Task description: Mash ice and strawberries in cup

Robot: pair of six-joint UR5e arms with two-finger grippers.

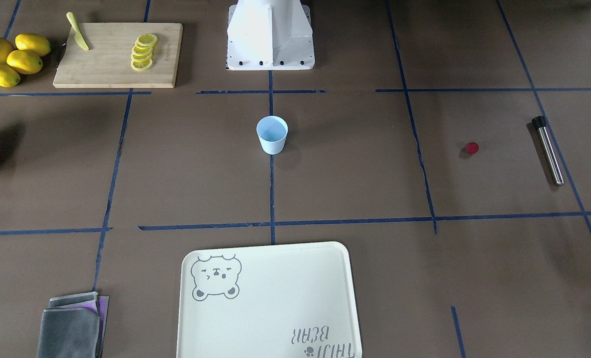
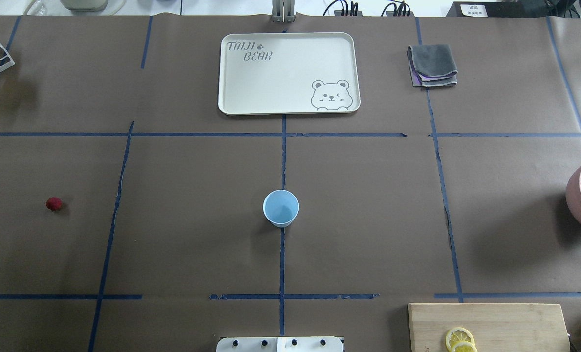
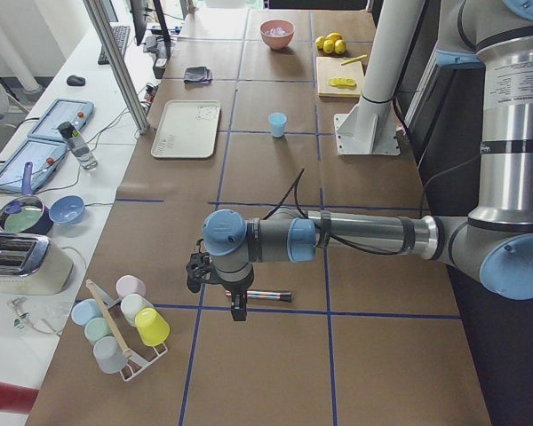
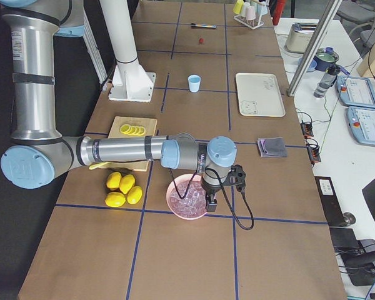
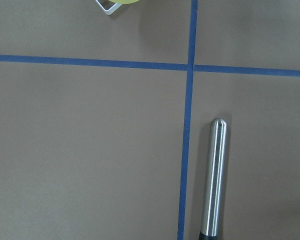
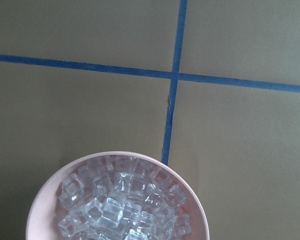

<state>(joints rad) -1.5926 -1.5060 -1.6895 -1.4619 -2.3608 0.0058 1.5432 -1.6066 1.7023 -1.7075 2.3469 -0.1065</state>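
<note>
At the far left the left gripper hangs well above a steel muddler, which lies flat beside a tape line. Whether its fingers are spread or pressed together cannot be told. The strawberry lies on the paper a little further in, near the muddler and well apart from the cup. The cup stands upright in the middle of the table, on the central tape line, mouth up. Beyond it a cream tray lies flat, with a folded grey cloth to its right. At the right edge sits a pink bowl heaped with ice. The right gripper hangs over the bowl's rim, and how its fingers stand cannot be told either. Near the robot's base on that side, a board bears lemon slices and a knife, with whole lemons beside it.
</note>
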